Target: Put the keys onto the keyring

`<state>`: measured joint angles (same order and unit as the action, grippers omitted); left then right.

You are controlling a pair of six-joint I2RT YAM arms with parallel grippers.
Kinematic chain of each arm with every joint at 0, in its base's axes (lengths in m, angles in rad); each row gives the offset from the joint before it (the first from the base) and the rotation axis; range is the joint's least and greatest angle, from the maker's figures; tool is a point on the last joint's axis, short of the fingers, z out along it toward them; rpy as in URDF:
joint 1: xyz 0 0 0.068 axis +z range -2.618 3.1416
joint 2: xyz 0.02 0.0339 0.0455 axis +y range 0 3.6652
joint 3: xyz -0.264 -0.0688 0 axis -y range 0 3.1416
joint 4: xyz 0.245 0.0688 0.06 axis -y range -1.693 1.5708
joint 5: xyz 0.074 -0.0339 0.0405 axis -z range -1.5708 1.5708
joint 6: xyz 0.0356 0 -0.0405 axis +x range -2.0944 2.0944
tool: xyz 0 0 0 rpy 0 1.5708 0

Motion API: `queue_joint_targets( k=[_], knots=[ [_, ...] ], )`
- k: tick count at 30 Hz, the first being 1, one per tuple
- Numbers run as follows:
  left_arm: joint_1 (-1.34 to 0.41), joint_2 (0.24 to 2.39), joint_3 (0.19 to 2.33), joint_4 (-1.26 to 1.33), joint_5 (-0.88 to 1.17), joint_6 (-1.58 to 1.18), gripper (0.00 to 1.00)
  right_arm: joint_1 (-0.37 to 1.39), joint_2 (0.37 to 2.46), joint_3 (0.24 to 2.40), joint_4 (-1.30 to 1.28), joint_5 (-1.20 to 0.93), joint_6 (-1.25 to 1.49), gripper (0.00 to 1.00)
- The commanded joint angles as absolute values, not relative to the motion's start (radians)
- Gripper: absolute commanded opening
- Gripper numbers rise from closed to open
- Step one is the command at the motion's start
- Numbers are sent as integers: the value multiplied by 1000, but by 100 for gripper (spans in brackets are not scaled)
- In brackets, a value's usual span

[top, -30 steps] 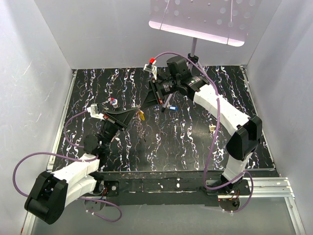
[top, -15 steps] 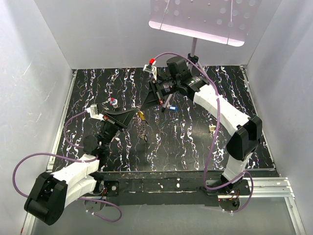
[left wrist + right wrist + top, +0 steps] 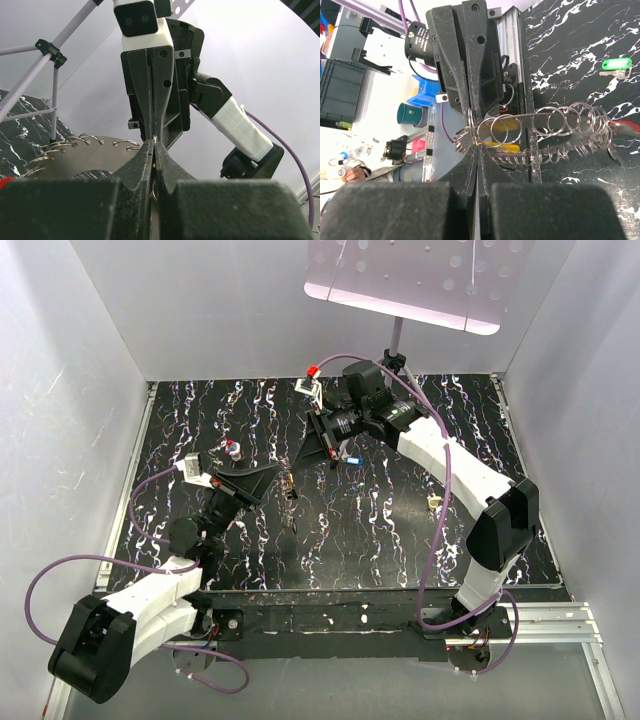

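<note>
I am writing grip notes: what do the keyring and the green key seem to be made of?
The keyring: probably metal, a dull grey disc with thin shiny wire loops along its rim. The green key: the head looks like glossy plastic, by its bright colour; the short blade looks like silvery metal.

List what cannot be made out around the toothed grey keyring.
Top view: flat grey toothed keyring too small, crowded between left gripper and right gripper.
Left wrist: the shut left gripper's own fingers hide what they pinch.
Right wrist: yellow-headed key mostly behind the keyring's wire loops; red item at right edge, too blurred.
</note>
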<state>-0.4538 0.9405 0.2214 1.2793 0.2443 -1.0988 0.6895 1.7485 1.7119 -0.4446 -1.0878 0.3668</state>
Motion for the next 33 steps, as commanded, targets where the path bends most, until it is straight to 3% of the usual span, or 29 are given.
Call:
queue_joint_targets(
  k=[1, 9, 15, 20, 33],
  knots=[
    [-449, 931, 244, 1477, 256, -1098, 0, 699, 1730, 1712, -437, -1134, 380, 1],
    [-442, 954, 252, 1489, 298, -1109, 0, 715, 1749, 1721, -498, -1132, 350, 3],
    [-434, 962, 244, 1489, 328, -1121, 0, 713, 1737, 1773, -610, -1085, 209, 29],
    [-420, 940, 229, 1471, 353, -1131, 0, 670, 1718, 1845, -713, -1083, 80, 38],
    [-408, 983, 261, 1511, 500, -1175, 0, 669, 1718, 1855, -686, -1172, 60, 42]
  ],
)
